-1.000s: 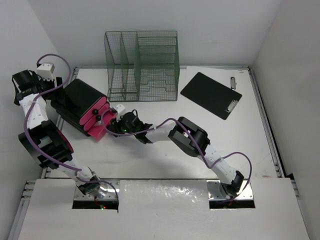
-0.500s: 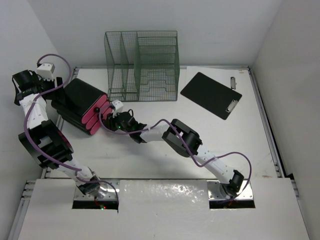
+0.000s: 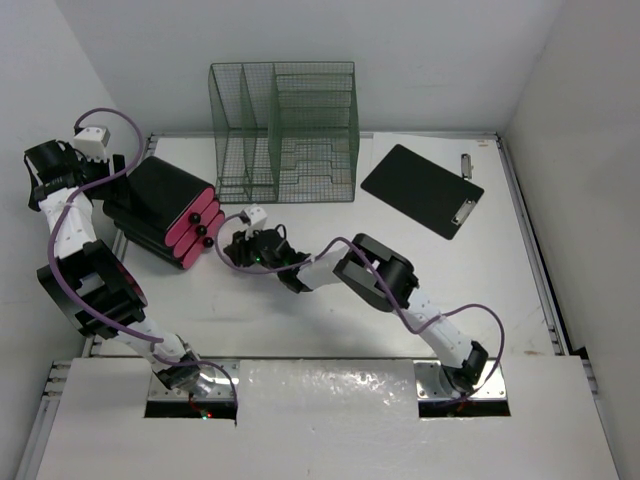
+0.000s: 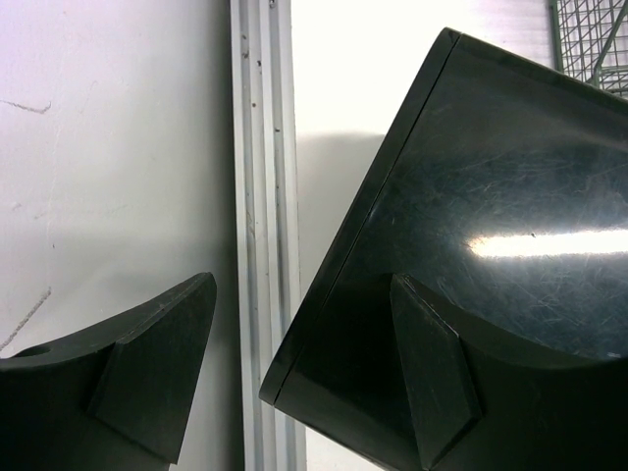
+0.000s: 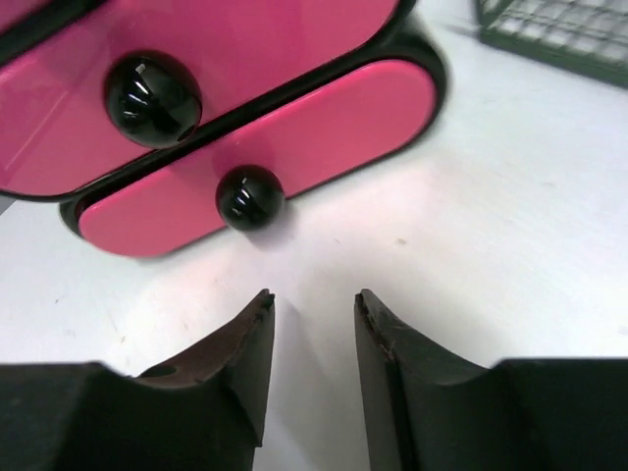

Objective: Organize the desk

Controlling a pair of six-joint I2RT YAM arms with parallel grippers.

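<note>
A second ago the pink drawers stuck out farther toward the right arm. Now they sit flush in the black drawer unit at the left of the bench. My right end effector has backed off just short of the knobs, narrow and holding nothing. My left end effector stands wide astride the unit's far-left corner. I judge the drawers closed. The clipboard, far right, lies outside the wire organizer.

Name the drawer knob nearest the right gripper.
The knob on the lowest pink drawer, just ahead of the right gripper; the other knob sits farther up.
</note>
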